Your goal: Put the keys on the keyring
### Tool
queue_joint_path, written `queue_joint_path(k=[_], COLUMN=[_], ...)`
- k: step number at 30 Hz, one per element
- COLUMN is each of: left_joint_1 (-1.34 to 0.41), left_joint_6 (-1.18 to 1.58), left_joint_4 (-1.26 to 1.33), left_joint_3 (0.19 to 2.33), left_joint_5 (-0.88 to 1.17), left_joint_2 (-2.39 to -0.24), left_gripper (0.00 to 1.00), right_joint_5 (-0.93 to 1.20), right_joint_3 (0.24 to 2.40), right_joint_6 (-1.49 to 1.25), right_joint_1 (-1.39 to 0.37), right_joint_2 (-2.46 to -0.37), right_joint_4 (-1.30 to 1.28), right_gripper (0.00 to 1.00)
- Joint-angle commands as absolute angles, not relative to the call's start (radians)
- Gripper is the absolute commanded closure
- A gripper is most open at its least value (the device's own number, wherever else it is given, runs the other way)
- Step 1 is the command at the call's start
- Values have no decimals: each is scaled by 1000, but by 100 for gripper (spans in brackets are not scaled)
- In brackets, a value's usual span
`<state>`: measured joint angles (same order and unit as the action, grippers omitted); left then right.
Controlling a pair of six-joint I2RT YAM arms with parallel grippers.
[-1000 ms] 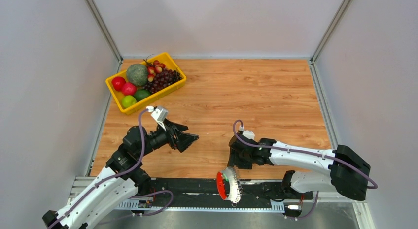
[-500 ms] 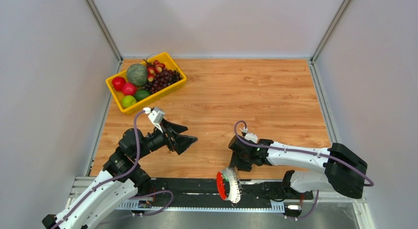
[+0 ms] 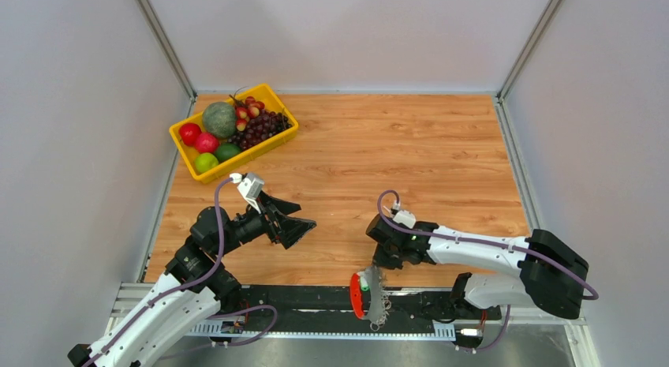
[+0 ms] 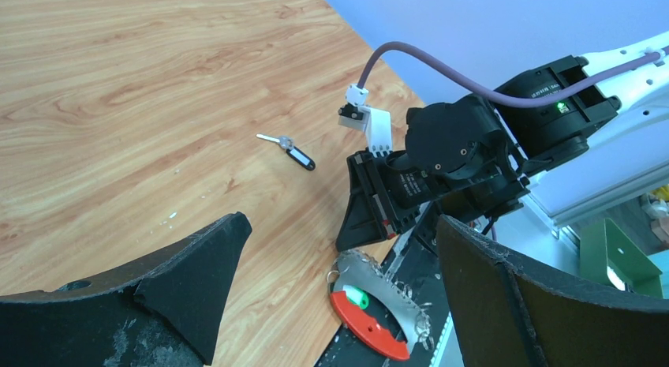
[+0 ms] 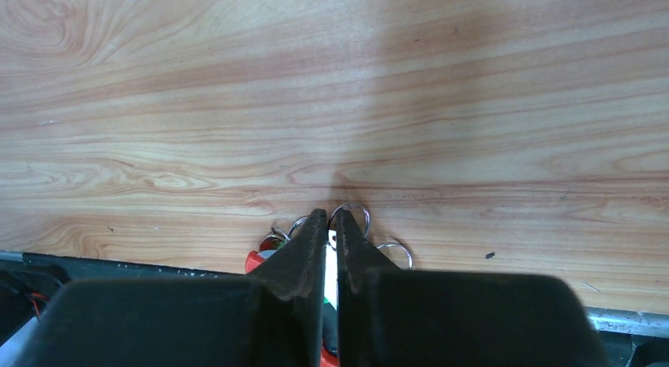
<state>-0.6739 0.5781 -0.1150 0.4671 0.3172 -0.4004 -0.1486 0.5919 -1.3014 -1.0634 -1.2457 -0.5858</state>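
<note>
My right claw (image 5: 330, 225) pinches the keyring (image 3: 371, 292) upright at the desk (image 3: 410, 146) edge, so my wide-open left claw (image 3: 304, 222) can fetch the key (image 4: 285, 148)

**A:** How's the left arm (image 3: 166, 308) set?

**B:** It rises from the lower left corner of the overhead view and bends at the elbow, with the forearm aimed right. The left gripper (image 3: 302, 215) sits left of centre, jaws spread wide.

**A:** And the right arm (image 3: 481, 245)?

**B:** It's stretched low from the lower right toward the middle of the frame, wrist tipped down toward the bottom edge. In the wrist view the right gripper (image 5: 329, 225) has its fingers (image 5: 304, 249) almost together, pinched on the keyring (image 3: 368, 294).
</note>
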Motion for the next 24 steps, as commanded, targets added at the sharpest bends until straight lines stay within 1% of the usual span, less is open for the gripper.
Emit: queue_joint_path(k=[1,3,10,16,21,24], left_joint_1=[-675,-675,-675,-676,-675,-675], left_joint_6=[589,589,585,582,591,589], left_joint_4=[-95,-96,-93,-66,-14,34], left_joint_3=[464,464,468,483,499,518], left_joint_5=[330,328,322,355,421,476], left_joint_2=[-398,-400,-408,-421,-418,-414], left_gripper=[0,0,0,0,1,3], right_joint_5=[-171,-171,-225,-290,-206,-134], right_joint_3=[633,640,699,747,755,804], right_joint_6=[-1297,-1284,-1190,-1023,-802,-669], right_joint_1=[-1059,-1059,-1059,-1059,-1059,-1058], right_joint_2=[-1261,-1268,-1236,-1114,-1007,-973], right_joint_4=[-566,-562,-562,-519,-369,-342], right_gripper=[95,100,100,100,100,100])
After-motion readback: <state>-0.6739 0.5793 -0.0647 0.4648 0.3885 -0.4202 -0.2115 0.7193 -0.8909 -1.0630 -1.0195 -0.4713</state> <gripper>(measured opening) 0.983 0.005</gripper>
